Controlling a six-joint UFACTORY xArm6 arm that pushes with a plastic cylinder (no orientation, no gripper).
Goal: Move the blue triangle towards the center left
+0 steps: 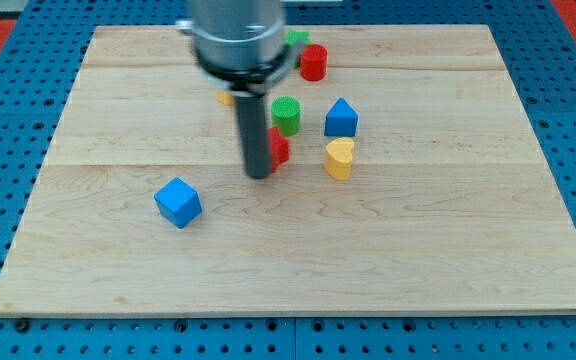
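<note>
The blue triangle [341, 118] stands right of the board's middle, near the top half. My tip [258, 174] rests on the board to its lower left, about two blocks' width left of the yellow heart [339, 158]. A red block [279, 148] sits just right of the rod, partly hidden by it. A green cylinder [286, 114] stands between the rod and the blue triangle.
A blue cube [178, 202] lies at the lower left. A red cylinder [313, 62] and a green block [296, 40] sit near the top edge. A yellow block [225, 97] peeks out left of the rod. The wooden board [448, 250] lies on a blue pegboard.
</note>
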